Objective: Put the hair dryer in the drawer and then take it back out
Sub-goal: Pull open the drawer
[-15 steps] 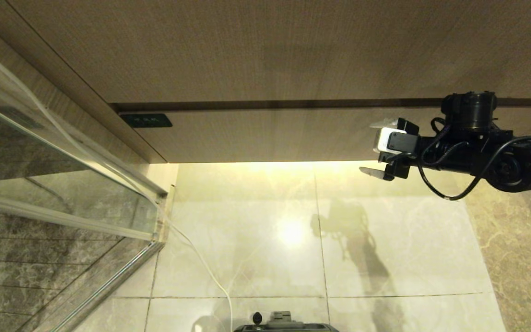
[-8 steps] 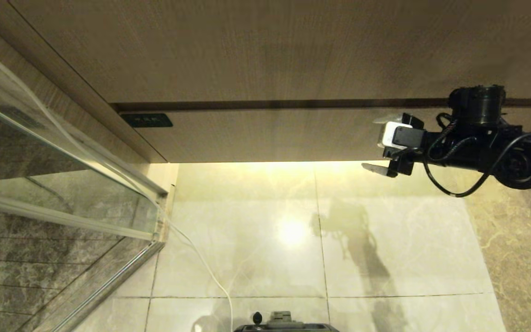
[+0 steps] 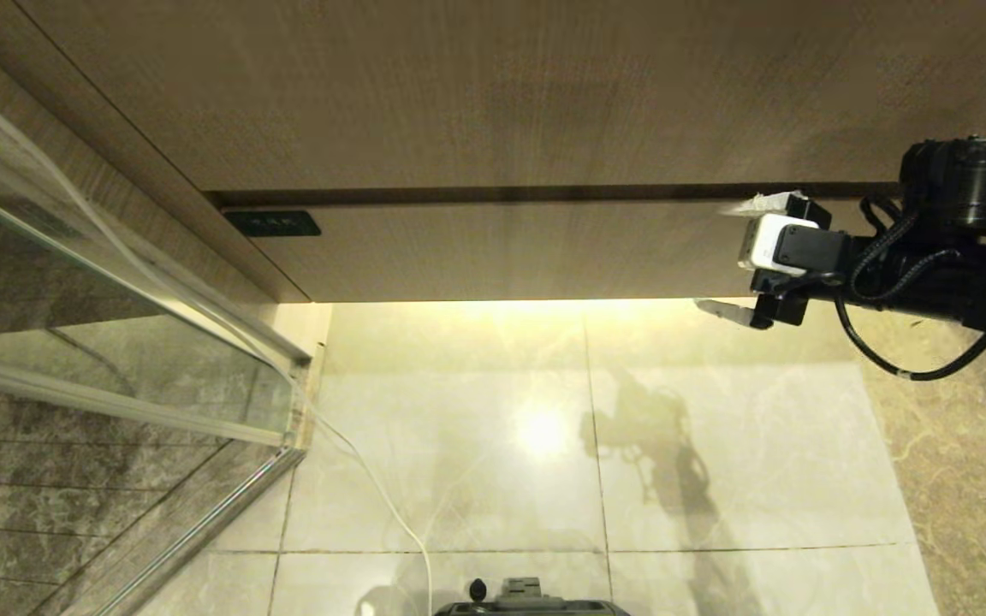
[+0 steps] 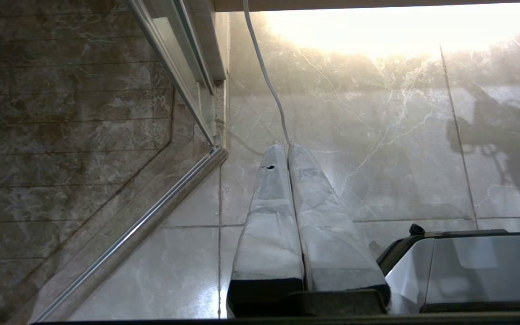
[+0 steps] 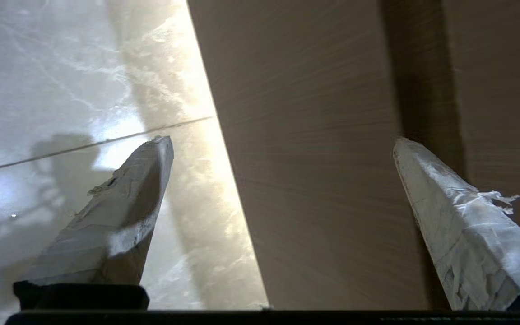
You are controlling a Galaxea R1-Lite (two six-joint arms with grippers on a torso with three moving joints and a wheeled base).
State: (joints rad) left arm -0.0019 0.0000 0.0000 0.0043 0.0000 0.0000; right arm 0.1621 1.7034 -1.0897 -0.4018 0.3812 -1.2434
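Drawer (image 3: 501,252) closed, front facing right gripper (image 3: 737,257); gripper slanted downward, fingers spread wide, empty. Left gripper (image 4: 289,153) pinched closed above floor (image 3: 459,428).

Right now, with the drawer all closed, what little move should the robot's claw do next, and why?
Probably ease the right claw onto the drawer front. Its fingers are spread wide, one by the dark seam above the front and one past the lower edge, and they hold nothing. The drawer looks shut and no hair dryer is in view, so it likely has to be pulled open first.
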